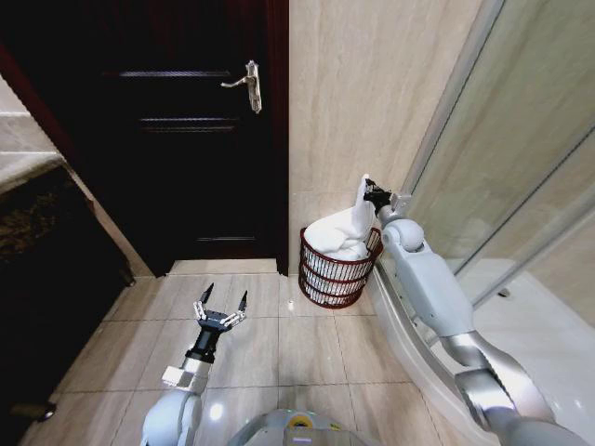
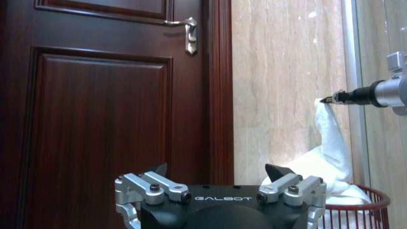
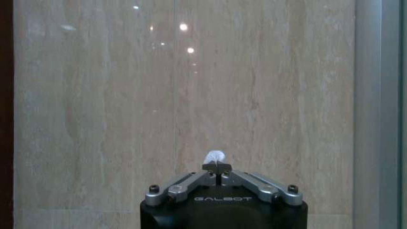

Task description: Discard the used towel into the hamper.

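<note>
Half the towel (image 1: 342, 232) inside hamper (image 1: 335, 274)

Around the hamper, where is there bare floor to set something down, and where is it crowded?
Bare tiles lie between the open left gripper and the hamper, and before the door. The hamper is crowded: the towel fills it, its corner pinched by the right gripper.

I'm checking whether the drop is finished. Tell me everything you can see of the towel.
The towel is white, soft-looking cloth. Most of it sits heaped in the hamper, bulging above the rim. One corner is drawn up into a narrow peak, pinched between the shut fingers of the right gripper above the hamper, close to the beige tiled wall. A small tuft pokes past the fingertips in the right wrist view. So it is in the hamper but not yet released.
</note>
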You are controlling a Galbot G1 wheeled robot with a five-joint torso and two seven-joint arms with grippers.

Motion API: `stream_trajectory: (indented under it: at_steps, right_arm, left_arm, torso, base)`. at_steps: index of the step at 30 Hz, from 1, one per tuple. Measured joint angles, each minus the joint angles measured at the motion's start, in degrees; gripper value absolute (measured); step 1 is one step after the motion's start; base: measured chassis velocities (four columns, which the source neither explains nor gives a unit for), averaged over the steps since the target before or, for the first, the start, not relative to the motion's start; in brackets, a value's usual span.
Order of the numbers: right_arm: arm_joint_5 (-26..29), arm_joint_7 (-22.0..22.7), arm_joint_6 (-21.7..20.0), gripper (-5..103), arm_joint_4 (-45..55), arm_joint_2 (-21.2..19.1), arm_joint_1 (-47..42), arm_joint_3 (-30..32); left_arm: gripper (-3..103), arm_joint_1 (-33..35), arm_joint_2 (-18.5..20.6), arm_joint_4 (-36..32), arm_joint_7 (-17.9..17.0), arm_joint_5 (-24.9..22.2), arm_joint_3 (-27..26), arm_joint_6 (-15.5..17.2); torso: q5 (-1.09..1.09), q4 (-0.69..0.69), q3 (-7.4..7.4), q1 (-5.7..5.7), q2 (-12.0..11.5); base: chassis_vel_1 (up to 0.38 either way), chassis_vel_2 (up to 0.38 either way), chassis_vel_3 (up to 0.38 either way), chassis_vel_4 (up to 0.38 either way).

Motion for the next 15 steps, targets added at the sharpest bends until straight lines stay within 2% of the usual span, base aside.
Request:
stream_trajectory:
  at_steps: [9, 15]
  right_arm:
    - [0.03, -0.53, -0.34, 0, 0.98, 0.94, -2.14, 0.68]
    - [1.27, -1.12, -1.57, 0, 1.87, 0.13, -3.69, 0.75]
  left_arm:
    - [100, 0.92, 0.43, -0.09, 0.00, 0.65, 0.09, 0.03]
    - [100, 1.08, 0.54, -0.47, -0.06, 0.84, 0.16, 0.19]
  torso:
    - [-0.01, 0.01, -1.60, -0.40, -2.14]
    - [0.00, 0.01, -2.72, -0.41, -3.37]
  base:
    - [0.000, 0.000, 0.000, 0.000]
    - [0.000, 0.000, 0.000, 0.000]
